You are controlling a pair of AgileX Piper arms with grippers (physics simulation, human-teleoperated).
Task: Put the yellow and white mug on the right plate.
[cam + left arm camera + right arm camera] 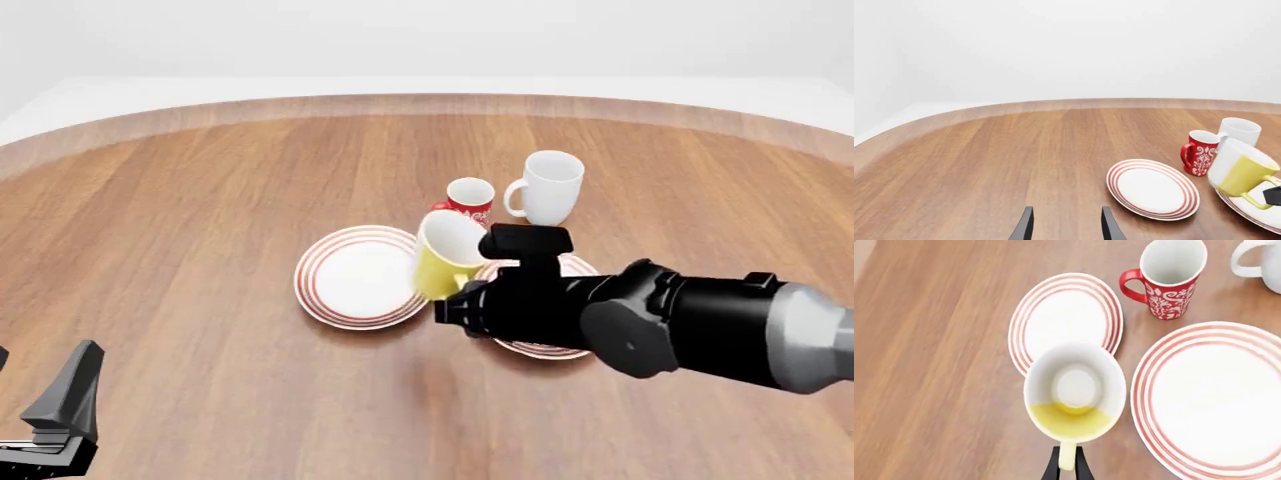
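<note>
Right wrist view: the right claw (1066,467) pinches the yellow mug's (1074,395) handle, tipped up in the air between both plates. Next, move it right over the right plate (1217,400) and lower. Left claw (1066,225) waits open.

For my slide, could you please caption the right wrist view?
Right pincer holds the yellow mug by its handle, tilted.

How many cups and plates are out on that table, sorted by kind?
Mugs: 3, namely the yellow and white mug held up by its handle in the right hand, the red patterned mug, and the plain white mug.
Round white plates with red rings: 2, the left plate and the right plate.
Total: 5
</note>
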